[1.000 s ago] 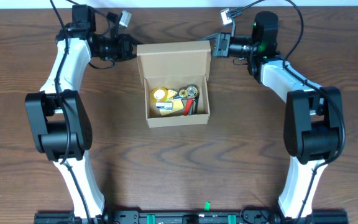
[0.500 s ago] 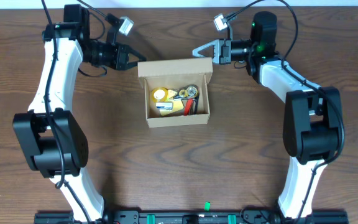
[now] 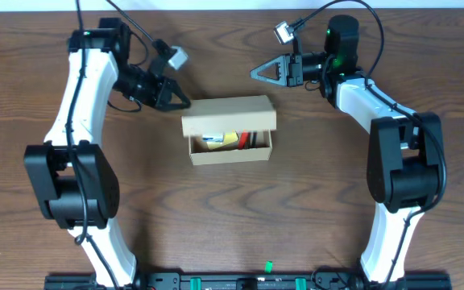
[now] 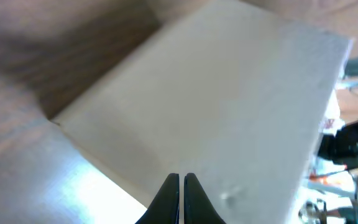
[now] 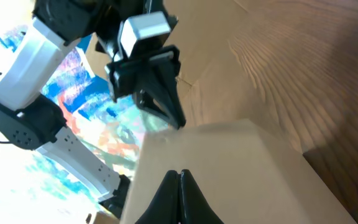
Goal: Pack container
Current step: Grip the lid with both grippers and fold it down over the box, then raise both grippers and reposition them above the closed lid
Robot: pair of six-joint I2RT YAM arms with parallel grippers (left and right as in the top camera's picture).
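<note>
The tan cardboard container [image 3: 229, 154] stands mid-table. Its flap lid [image 3: 228, 115] leans forward over the back half of the box. In the open front strip I see yellow and red stationery items [image 3: 232, 139]. My left gripper [image 3: 184, 102] is shut and empty, its tips at the lid's back left corner. My right gripper [image 3: 254, 72] is shut and empty, above and behind the lid's right part. The lid fills the left wrist view [image 4: 216, 106] beyond the shut left gripper [image 4: 181, 178]. In the right wrist view the lid [image 5: 229, 174] lies under the shut right gripper [image 5: 179, 173].
The dark wood table [image 3: 232, 217] surrounds the box. Both arms reach in from the sides toward the back of the box. The left gripper shows in the right wrist view [image 5: 160, 99] just past the lid's far edge.
The lid has swung from open behind the box to leaning forward over its back half. My left gripper moved toward the front, to the lid's corner. My right gripper stayed shut and drew back slightly.
</note>
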